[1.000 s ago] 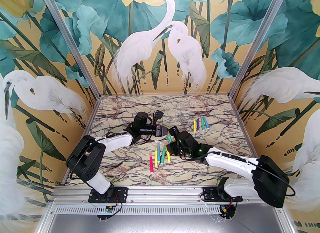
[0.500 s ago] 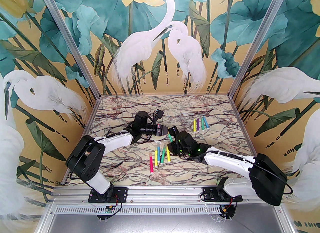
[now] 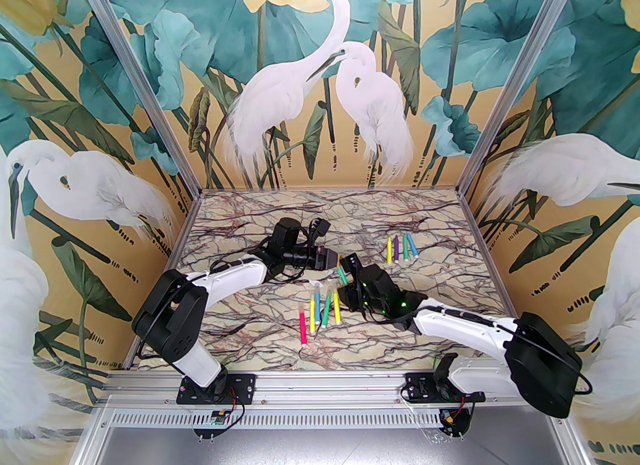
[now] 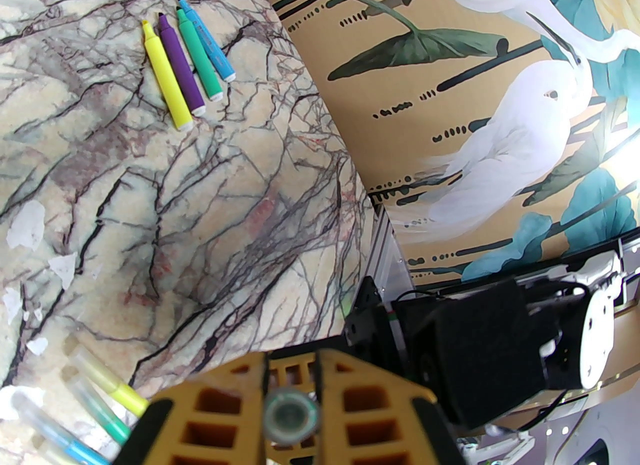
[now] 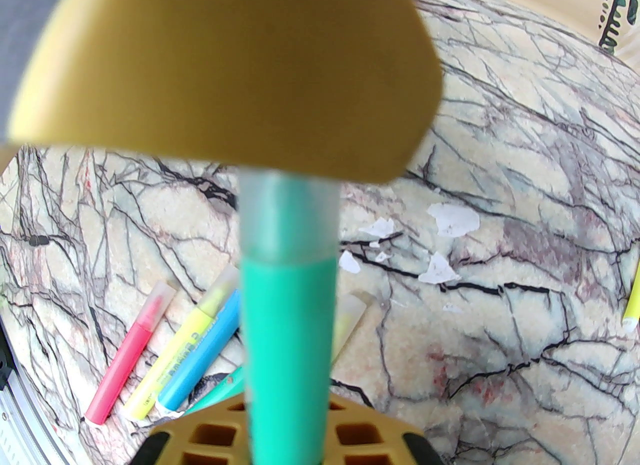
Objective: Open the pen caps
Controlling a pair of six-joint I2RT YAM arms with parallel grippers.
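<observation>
A green pen (image 5: 286,333) hangs in the air between my two grippers. My right gripper (image 5: 287,433) is shut on its green barrel (image 3: 343,276). The pen's clear cap (image 5: 288,213) sits over the tip and runs up into my left gripper, whose yellow finger (image 5: 225,53) covers its end. In the left wrist view my left gripper (image 4: 292,403) is shut around that cap (image 4: 291,415), seen end-on. In the top view the left gripper (image 3: 334,260) and right gripper (image 3: 347,280) meet near the table's middle.
Several capped pens lie in front of the grippers: pink (image 3: 302,325), yellow (image 3: 312,314), blue (image 3: 318,302), green (image 3: 326,309), yellow (image 3: 337,311). Uncapped yellow (image 4: 165,78), purple (image 4: 182,68), green (image 4: 200,55) and blue (image 4: 207,40) pens lie at the back right. The marble table (image 3: 440,273) has peeled white patches (image 5: 450,218).
Both arms shifted only slightly: the right wrist drew back a little toward the near right, and the left arm's wrist moved slightly right and toward the back. The green pen stays held between them.
</observation>
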